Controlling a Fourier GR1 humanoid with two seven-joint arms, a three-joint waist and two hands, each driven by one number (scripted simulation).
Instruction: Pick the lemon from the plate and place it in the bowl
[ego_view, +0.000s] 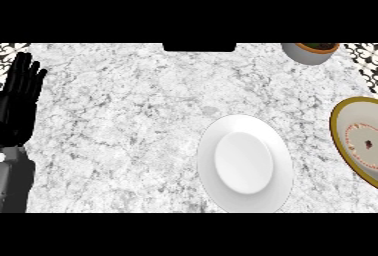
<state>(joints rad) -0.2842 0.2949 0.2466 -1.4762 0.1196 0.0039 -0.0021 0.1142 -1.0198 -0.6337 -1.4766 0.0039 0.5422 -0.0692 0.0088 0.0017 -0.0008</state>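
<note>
While the left hand (21, 95) rests with fingers (26, 65) straight, the plate (244, 162) holds nothing

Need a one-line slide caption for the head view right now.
White plate bare, no lemon visible; gold-rimmed bowl at right edge; left hand resting open at left.

bright, even light; faint shadows; plate (244, 163) stretched oval.

The tabletop (118, 125) is white marble flecked with grey veins. The plate (244, 162) is plain white. The bowl (359, 137) has an olive-gold rim and a cream inside ringed with red dots. The left hand (21, 97) is black.
</note>
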